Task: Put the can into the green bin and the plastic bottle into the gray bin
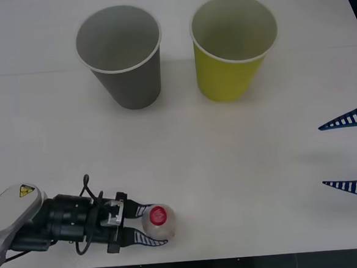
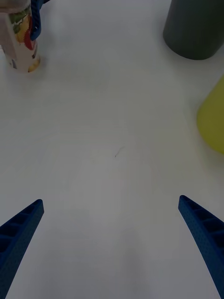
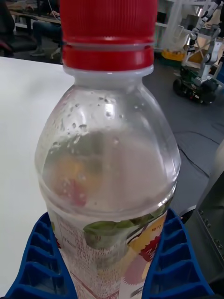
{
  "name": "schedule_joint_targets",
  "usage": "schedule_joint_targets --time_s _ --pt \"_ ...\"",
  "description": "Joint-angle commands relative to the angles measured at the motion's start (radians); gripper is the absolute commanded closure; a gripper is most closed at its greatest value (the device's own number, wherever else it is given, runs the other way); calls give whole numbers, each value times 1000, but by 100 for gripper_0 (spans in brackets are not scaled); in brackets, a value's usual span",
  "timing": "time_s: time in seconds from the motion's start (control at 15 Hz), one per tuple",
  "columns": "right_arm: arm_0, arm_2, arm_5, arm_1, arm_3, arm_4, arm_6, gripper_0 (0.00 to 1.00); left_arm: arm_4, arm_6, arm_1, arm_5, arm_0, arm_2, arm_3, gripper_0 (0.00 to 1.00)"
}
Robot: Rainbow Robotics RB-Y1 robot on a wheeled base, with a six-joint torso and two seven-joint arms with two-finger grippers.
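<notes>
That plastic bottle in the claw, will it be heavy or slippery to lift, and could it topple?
Probably light: the plastic bottle looks clear and mostly empty, with only droplets inside. It may dent a little, since thin plastic tends to give under the left claw closed around its label. Standing upright, tall and narrow, it would likely tip if nudged. The right claw waits open.

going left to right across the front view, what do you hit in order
left end effector closed on the small clear plastic bottle with a red screw cap → large dark gray cup-shaped bin → large yellowish-lime cup-shaped bin → right end effector, open at the right edge
</notes>
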Motion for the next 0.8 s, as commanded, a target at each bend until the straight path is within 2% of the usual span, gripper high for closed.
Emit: schedule_joint_targets --time_s 0.07,0.33,0.47,0.6,0.8 --pt "0 0 0 0 0 0 0 0 -38 159 39 -1 2 37 -87 100" --pt "0 0 0 0 0 0 0 0 -39 331 96 -1 2 67 -162 100" --pt "0 0 0 0 0 0 0 0 -41 446 140 4 11 100 -233 100" --pt "0 0 0 0 0 0 0 0 -50 535 186 53 48 136 -325 100" --pt "0 0 0 0 0 0 0 0 -174 761 243 189 152 232 -563 100"
